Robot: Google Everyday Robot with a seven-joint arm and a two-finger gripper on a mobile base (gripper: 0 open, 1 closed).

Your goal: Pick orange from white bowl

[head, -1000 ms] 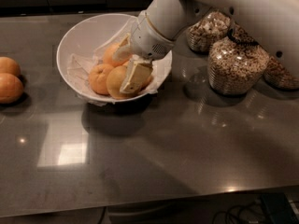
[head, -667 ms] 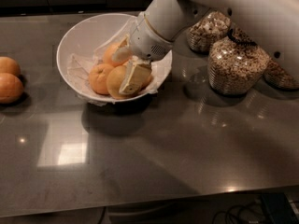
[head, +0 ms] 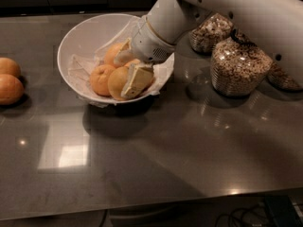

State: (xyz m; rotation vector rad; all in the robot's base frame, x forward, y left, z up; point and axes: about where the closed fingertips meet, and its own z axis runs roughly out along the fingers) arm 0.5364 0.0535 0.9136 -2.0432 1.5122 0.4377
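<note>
The white bowl [head: 80,37] sits on the dark table at the upper left, with a wrinkly liner sheet inside. It holds three fruits: the paler orange [head: 117,83] at the front, a deeper orange fruit [head: 100,78] to its left and another [head: 113,54] behind. My gripper [head: 130,69] reaches down into the bowl from the upper right. One finger [head: 137,79] presses on the pale orange's right side, and the other lies at its upper back. The gripper is part open around the orange, which rests low in the bowl.
Two more orange fruits [head: 9,79] lie on the table at the far left edge. Several clear jars of grain [head: 239,65] stand right of the bowl, under my white arm [head: 246,8]. The table's front edge runs along the bottom.
</note>
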